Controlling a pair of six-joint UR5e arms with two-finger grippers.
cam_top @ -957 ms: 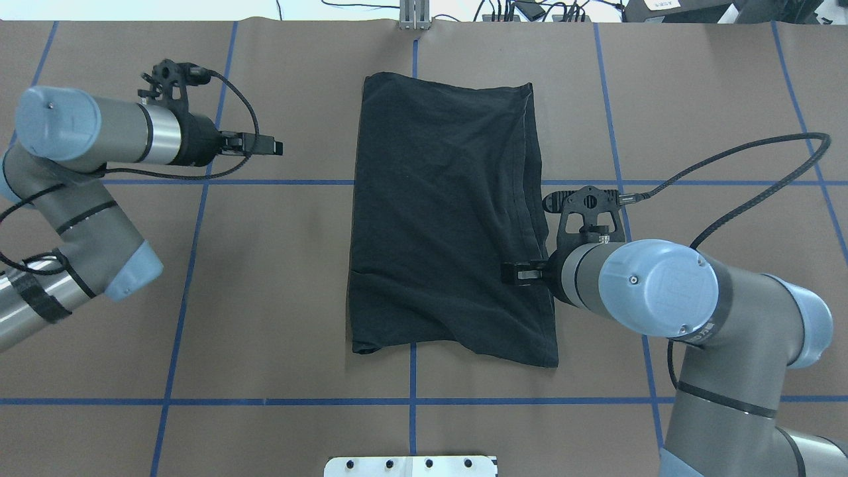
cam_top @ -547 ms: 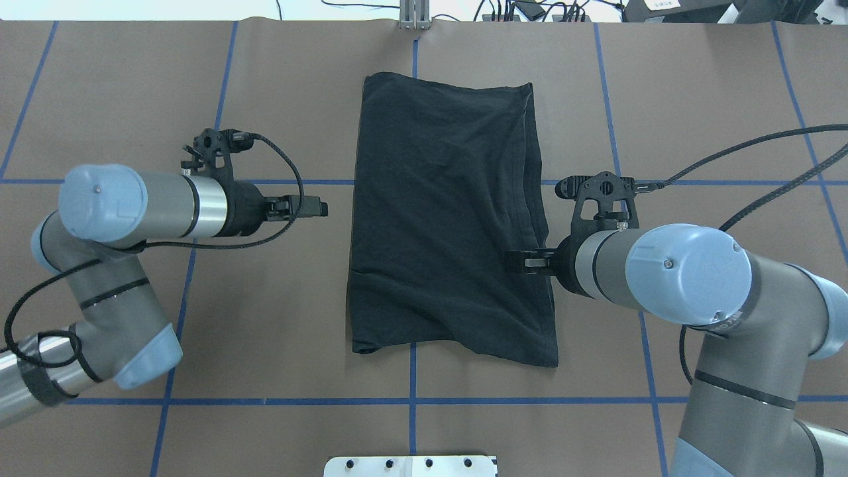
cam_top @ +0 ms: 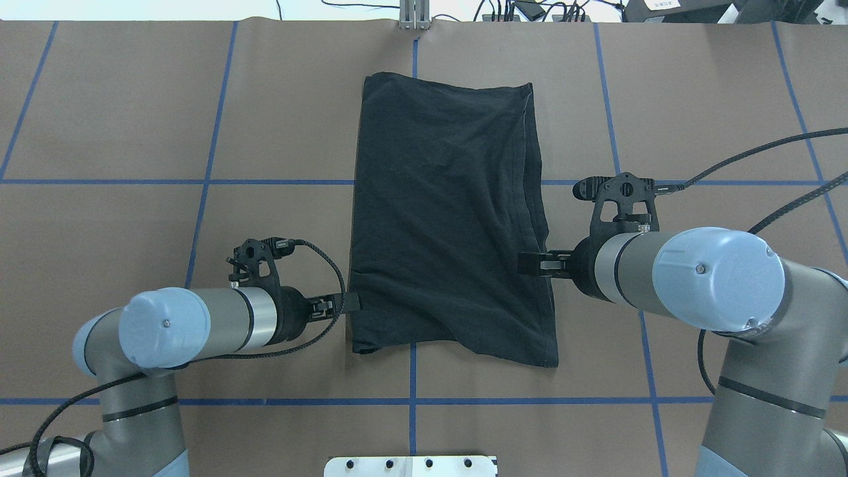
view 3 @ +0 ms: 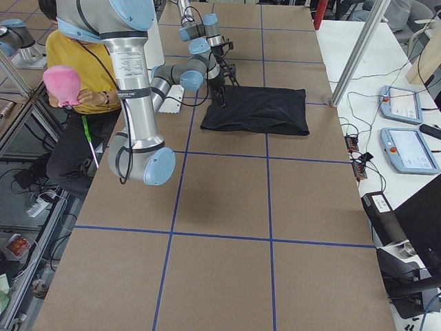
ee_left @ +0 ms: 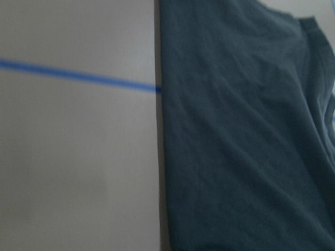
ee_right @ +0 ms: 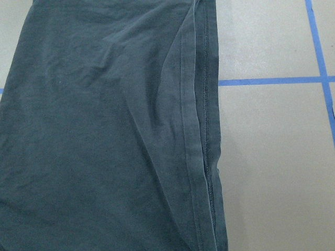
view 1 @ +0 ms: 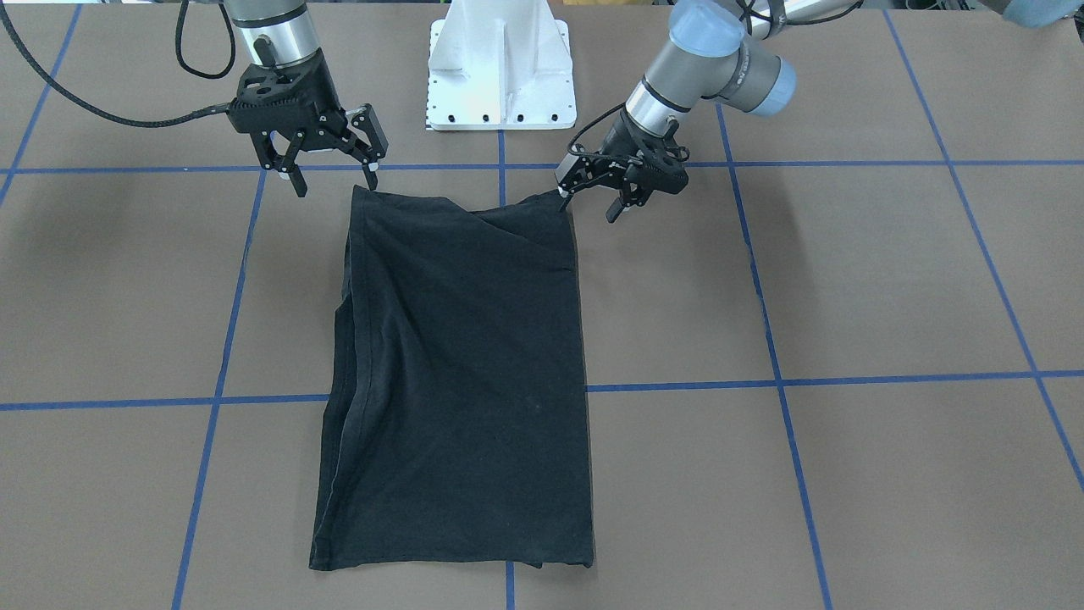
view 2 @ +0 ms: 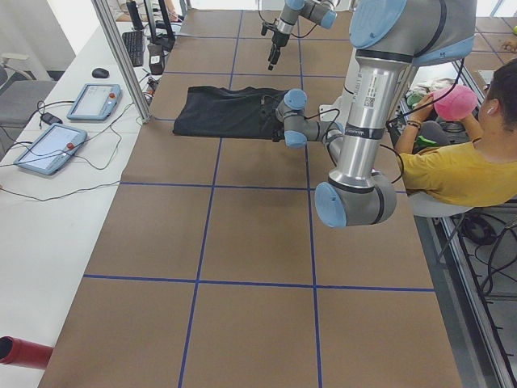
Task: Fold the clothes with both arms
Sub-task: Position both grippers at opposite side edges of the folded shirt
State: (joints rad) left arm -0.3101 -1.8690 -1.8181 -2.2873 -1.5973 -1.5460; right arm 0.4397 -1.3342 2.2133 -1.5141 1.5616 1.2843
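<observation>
Limp, light black T-shirt (view 1: 457, 364) lies folded lengthwise; left gripper (view 1: 588, 204) and right gripper (view 1: 335, 184), both spread wide, flank its robot-side end, whose corners look the best pinch points.

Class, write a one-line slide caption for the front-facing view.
Left tool and right tool, both open, near the robot-side corners of the folded black T-shirt.

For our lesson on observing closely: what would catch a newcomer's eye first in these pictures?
A black shirt lies folded into a long rectangle at the middle of the brown table. At its end nearest the white base, the left gripper and the right gripper hover open, one at each side.
</observation>
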